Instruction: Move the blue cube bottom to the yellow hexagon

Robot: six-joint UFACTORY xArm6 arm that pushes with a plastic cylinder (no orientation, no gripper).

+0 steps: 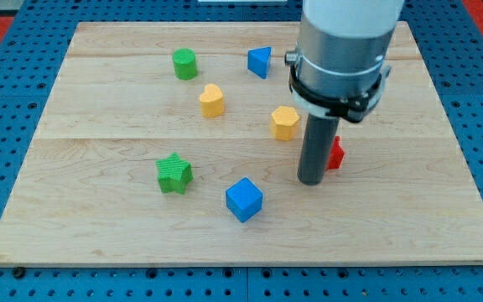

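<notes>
The blue cube (244, 199) lies low on the wooden board, at centre-bottom. The yellow hexagon (284, 122) lies above it and a little to the right, near the board's middle. My tip (311, 180) rests on the board to the right of the blue cube and below-right of the yellow hexagon, apart from both. The rod partly hides a red block (335, 153) just to its right.
A green star (173, 174) lies left of the blue cube. A yellow heart (212, 100), a green cylinder (185, 64) and a blue triangle (260, 61) lie in the upper part. The wooden board (99, 235) sits on a blue perforated table.
</notes>
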